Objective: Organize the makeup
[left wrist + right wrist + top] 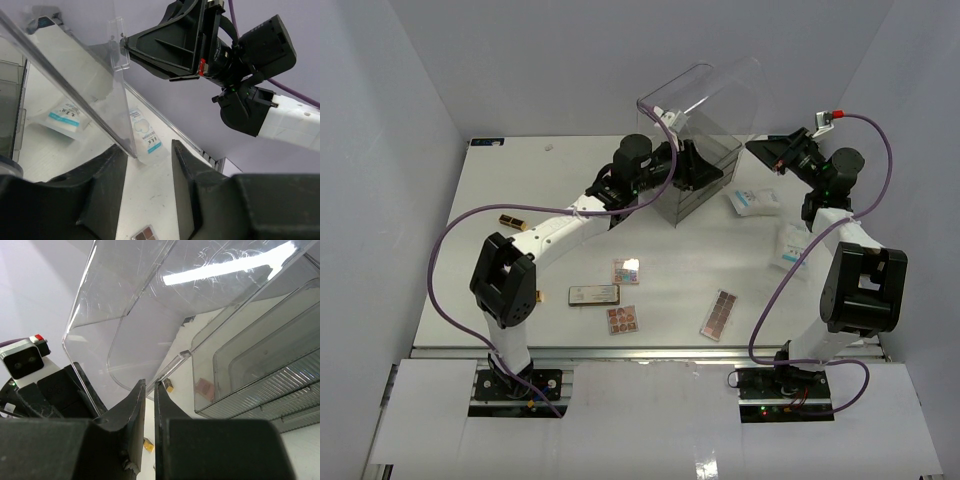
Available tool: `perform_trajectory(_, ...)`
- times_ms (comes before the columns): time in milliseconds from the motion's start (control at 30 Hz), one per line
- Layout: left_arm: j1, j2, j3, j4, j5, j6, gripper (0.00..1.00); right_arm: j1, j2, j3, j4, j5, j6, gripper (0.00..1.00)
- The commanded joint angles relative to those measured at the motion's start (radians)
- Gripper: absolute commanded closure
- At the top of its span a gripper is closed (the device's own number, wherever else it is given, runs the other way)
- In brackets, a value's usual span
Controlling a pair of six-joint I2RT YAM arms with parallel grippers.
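Observation:
The makeup lies loose on the white table: a black-gold tube, a grey compact, eyeshadow palettes and white-and-blue packets. My left gripper is open at the front of the clear drawer box, with the raised lid's lower corner between its fingers. My right gripper is shut on the edge of the clear lid, which stands tilted open. Two packets and a palette show in the left wrist view.
The drawer box stands at the back centre, with ribbed grey drawers. White walls close in the table on the left, back and right. The palettes and compact lie near the front edge, between the arm bases.

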Motion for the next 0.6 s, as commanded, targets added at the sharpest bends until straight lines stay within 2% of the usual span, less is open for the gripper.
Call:
perform_trajectory(0,-0.013,0.001,0.084,-0.010,0.027,-0.024,0.68,0.015,-0.055,0.007,0.071,-0.040,-0.039,0.92)
perform_trajectory(200,-0.015,0.005,0.110,-0.029,-0.006,-0.045,0.85,0.013,-0.082,-0.005,0.054,-0.072,-0.077,0.81)
perform_trajectory(267,-0.015,-0.006,0.117,-0.030,-0.033,-0.050,0.90,0.006,-0.102,-0.022,0.021,-0.092,-0.130,0.73)
perform_trajectory(400,-0.015,-0.026,0.133,-0.028,-0.055,-0.055,0.92,-0.041,-0.180,-0.080,-0.068,-0.136,-0.269,0.60)
perform_trajectory(567,-0.010,-0.052,0.142,-0.020,-0.081,-0.060,0.94,-0.115,-0.252,-0.140,-0.211,-0.205,-0.473,0.52)
